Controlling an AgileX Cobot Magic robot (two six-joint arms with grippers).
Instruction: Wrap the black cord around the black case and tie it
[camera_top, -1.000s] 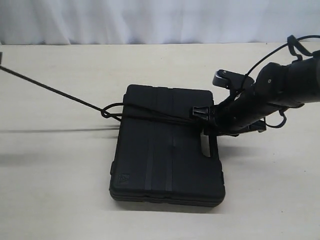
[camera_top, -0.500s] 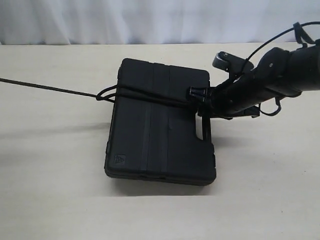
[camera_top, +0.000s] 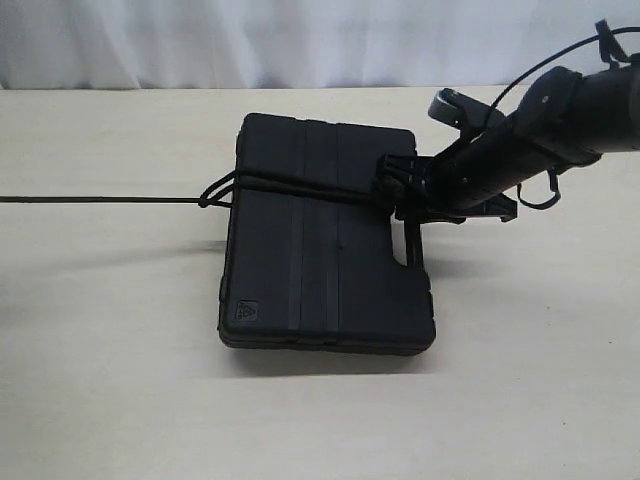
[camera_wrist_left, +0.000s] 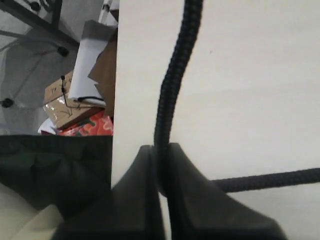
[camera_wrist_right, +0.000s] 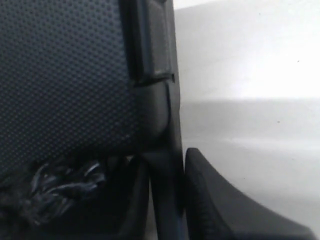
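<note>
The black cord (camera_top: 100, 199) leaves the exterior view's left edge; the right gripper (camera_top: 395, 192) tips are indistinct against the black case (camera_top: 320, 270).

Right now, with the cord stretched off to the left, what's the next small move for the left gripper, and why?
Probably opening to let go of the cord, as it's already pulled taut. The left gripper is clamped on the black cord, which runs taut to a small open loop at the black case's left edge. The right gripper seems to brace the opposite edge.
</note>
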